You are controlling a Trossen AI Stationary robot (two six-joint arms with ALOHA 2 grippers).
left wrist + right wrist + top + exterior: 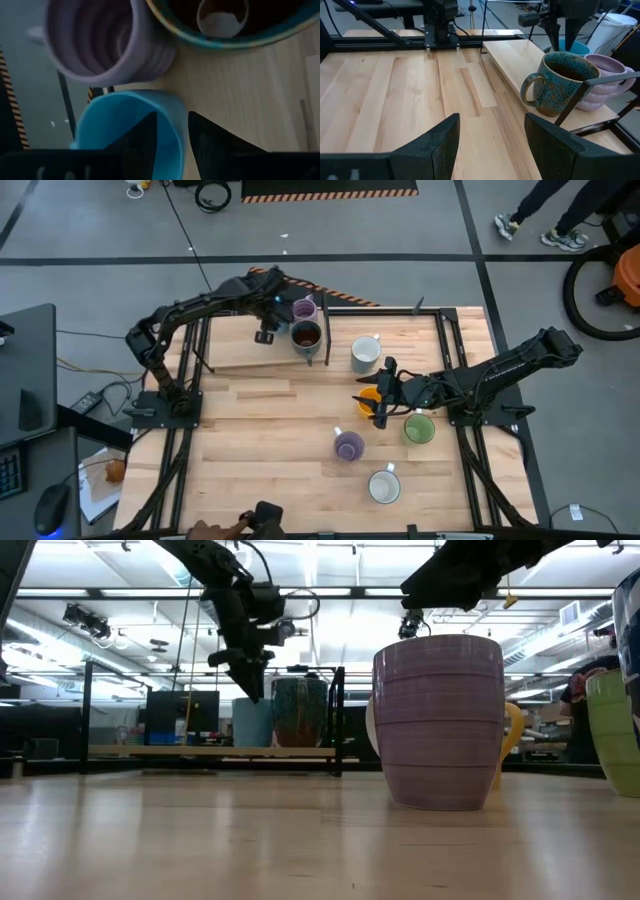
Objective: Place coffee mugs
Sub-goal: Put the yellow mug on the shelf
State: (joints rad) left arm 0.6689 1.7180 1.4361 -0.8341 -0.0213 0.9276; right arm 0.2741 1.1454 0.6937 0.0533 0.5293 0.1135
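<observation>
A blue mug [125, 125] stands on the raised wooden shelf [250, 355] at the far left, beside a lilac mug [305, 308] and a dark speckled mug [306, 335]. My left gripper [171, 117] comes down onto the blue mug's rim and is part open. My right gripper [491, 120] hangs open above the table's right half, over an orange mug [368, 396], with nothing between its fingers. On the table top stand a white mug [365, 353], a green mug [419, 428], a second lilac mug [349, 445] and a second white mug [384, 485]. My left gripper has the blue mug's wall at the rim [174, 135] between its fingers, one finger [145, 145] inside the mug and one [215, 145] outside. The fingers come steeply from above. In the low view the mug [250, 725] stands upright with its base at shelf level.
The shelf has a dark metal frame with an upright post [340, 720] at its right end. Dark rails [455, 370] border the table. A person's hand [215, 530] shows at the near edge. Bare wood lies on the table's left half in front of the shelf.
</observation>
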